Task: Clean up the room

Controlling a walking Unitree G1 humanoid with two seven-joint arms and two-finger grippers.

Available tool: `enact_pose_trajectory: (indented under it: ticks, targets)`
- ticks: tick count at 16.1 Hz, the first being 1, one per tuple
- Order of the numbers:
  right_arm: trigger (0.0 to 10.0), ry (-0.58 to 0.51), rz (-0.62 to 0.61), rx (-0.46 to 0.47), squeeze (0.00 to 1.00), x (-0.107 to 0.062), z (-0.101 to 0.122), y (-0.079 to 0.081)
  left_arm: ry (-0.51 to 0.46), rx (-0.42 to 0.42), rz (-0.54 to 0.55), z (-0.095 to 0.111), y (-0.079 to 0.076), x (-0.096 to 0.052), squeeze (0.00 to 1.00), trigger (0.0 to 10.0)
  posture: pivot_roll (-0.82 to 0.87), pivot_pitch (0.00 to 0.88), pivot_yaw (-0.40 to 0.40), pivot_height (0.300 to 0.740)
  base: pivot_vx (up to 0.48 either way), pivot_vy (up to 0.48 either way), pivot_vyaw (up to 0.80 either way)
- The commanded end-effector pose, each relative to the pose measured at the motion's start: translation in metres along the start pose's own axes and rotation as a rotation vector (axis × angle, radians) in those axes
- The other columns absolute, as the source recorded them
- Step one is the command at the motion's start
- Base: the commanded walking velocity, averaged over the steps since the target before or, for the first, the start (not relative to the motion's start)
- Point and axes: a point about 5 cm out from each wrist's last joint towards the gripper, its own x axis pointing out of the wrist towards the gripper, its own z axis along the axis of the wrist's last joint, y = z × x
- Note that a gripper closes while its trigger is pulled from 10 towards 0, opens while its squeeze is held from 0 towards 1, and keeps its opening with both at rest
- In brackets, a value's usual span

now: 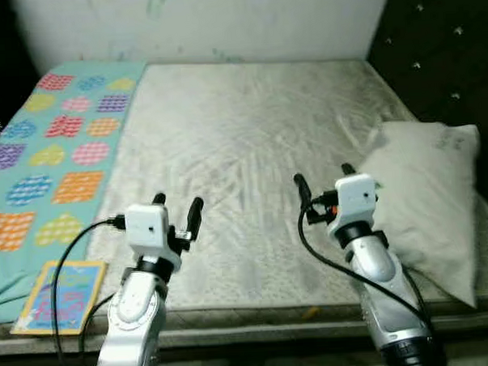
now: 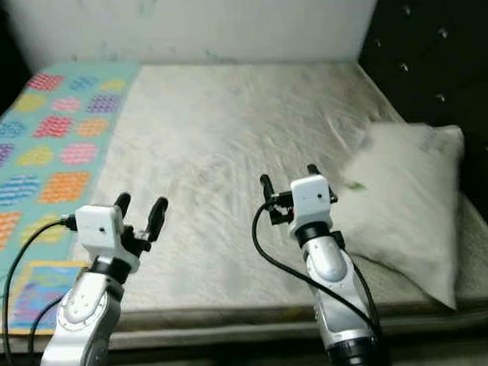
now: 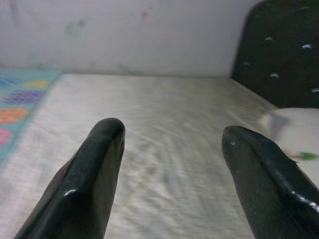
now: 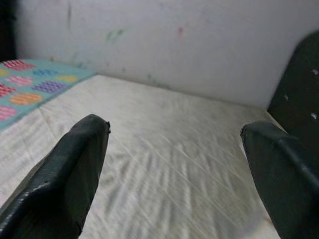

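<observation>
I hold the left gripper (image 1: 177, 206) and right gripper (image 1: 323, 179) wide apart over the bare mattress (image 1: 251, 150); the pillow (image 1: 427, 191) print is unreadable.

Count: 1 mattress (image 1: 242, 142), 1 pillow (image 1: 427, 199), 1 patterned blanket (image 1: 52, 151), 1 book (image 1: 61, 296), 2 grippers.

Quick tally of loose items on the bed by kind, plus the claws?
Pillow: 1
Patterned blanket: 1
Book: 1
Claws: 2, left claw and right claw, both open and empty above the mattress
Total: 3 items, 2 claws
</observation>
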Motion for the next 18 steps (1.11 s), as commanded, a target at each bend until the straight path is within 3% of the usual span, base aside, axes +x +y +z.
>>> enact_pose_trajectory:
  ticks: [1, 5, 9, 18]
  targets:
    - [10.0, -0.007, -0.009, 0.009, 0.00, 0.001, 0.003, -0.003, -0.008, 0.009, -0.008, 0.002, -0.002, 0.000, 0.00, 10.0, -0.04, 0.099, -0.048, 0.740, 0.000, -0.319, 0.00]
    - [10.0, -0.010, 0.000, 0.033, 0.00, 0.002, 0.004, 0.002, -0.011, 0.007, -0.004, 0.003, -0.001, 0.001, 0.00, 10.0, -0.04, 0.100, -0.034, 0.740, 0.000, -0.313, 0.00]
    - [10.0, -0.004, -0.012, 0.049, 0.00, -0.001, 0.001, 0.004, -0.014, -0.008, 0.007, 0.006, 0.001, 0.005, 0.00, 10.0, -0.03, 0.101, -0.028, 0.740, 0.000, 0.000, 0.00]
    - [10.0, 0.006, 0.077, 0.033, 0.00, 0.010, 0.002, 0.013, -0.023, -0.028, 0.085, 0.004, 0.002, -0.003, 0.00, 10.0, 0.00, 0.109, -0.106, 0.740, 0.000, 0.000, 0.00]
